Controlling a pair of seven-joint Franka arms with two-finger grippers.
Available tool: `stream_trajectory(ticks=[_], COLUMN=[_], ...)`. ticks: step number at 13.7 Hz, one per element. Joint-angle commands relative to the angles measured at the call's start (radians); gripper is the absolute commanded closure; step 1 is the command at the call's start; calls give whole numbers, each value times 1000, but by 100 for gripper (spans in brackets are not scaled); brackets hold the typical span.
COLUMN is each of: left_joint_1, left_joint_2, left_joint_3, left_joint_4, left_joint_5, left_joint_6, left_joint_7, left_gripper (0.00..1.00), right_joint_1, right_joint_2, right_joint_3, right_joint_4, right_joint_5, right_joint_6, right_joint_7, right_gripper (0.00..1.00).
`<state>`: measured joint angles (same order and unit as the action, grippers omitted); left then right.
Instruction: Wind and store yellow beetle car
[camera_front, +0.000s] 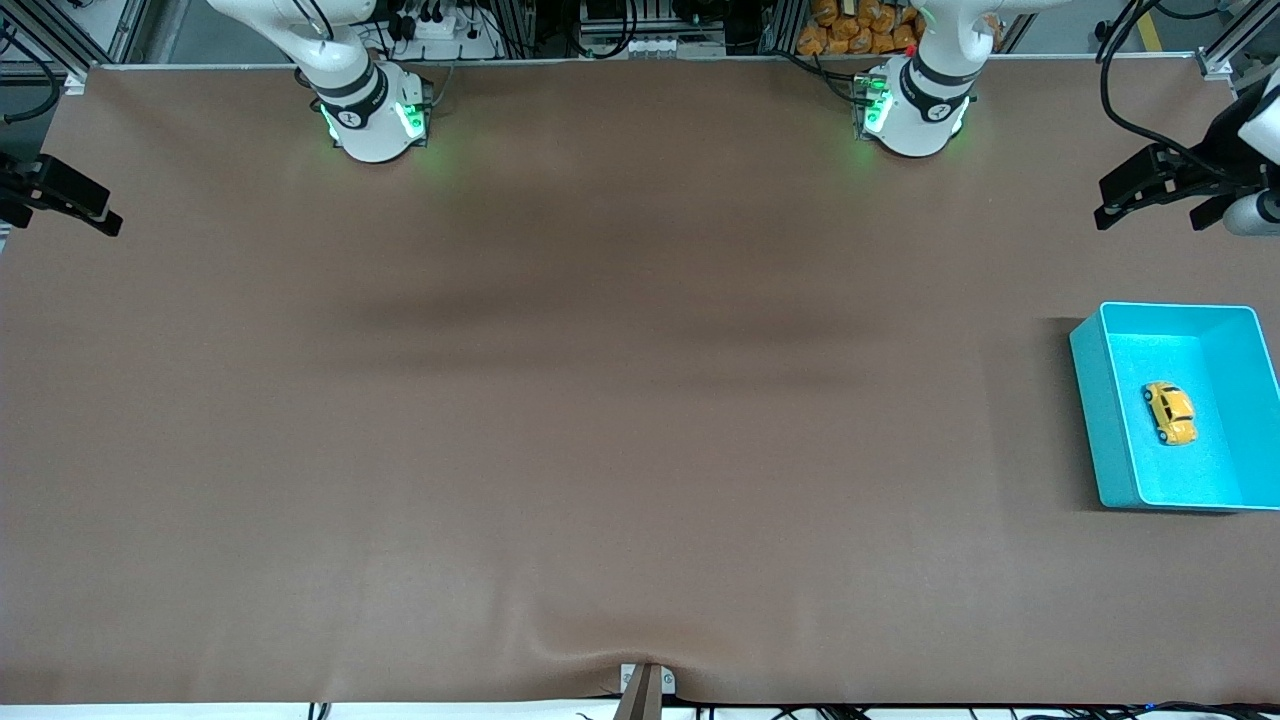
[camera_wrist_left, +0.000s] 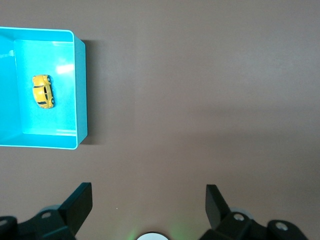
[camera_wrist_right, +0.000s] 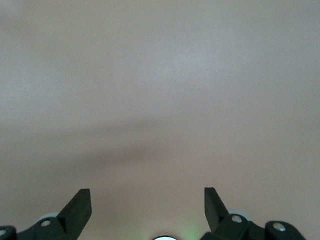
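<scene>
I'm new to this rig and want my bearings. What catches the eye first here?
The bright teal plastic bin at the left arm's end of the brown table, with the tiny yellow beetle car lying inside it. The left gripper and right gripper hang open, holding nothing.

Glossy yellow beetle car (camera_front: 1169, 412) in smooth, slightly shiny plastic teal bin (camera_front: 1103, 420). Matt brown cloth-like table cover (camera_front: 600, 400), faintly wrinkled

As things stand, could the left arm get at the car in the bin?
Probably yes. The car lies alone in the open-topped bin at the left arm's end of the table. The left gripper is open, up in the air over bare table beside the bin, with nothing between them.
</scene>
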<state>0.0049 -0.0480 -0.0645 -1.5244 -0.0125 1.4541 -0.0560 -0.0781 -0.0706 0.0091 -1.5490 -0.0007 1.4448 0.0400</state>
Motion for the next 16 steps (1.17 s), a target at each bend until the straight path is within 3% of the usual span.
stream_trajectory(ticks=[1, 16], left_joint_1=[4, 3], left_joint_2=[10, 4], left_joint_3=[-3, -8], left_joint_4=[18, 3], left_joint_5=[-10, 0], left_joint_6=[-15, -23], left_joint_7=[13, 67], left_gripper=[0, 0], right_joint_1=[0, -3], right_joint_2=[6, 5], right_joint_3=[6, 6], right_joint_4=[18, 24], right_joint_5=[-7, -1], right_joint_6=[-15, -12], right_joint_7=[11, 18], right_gripper=[0, 0])
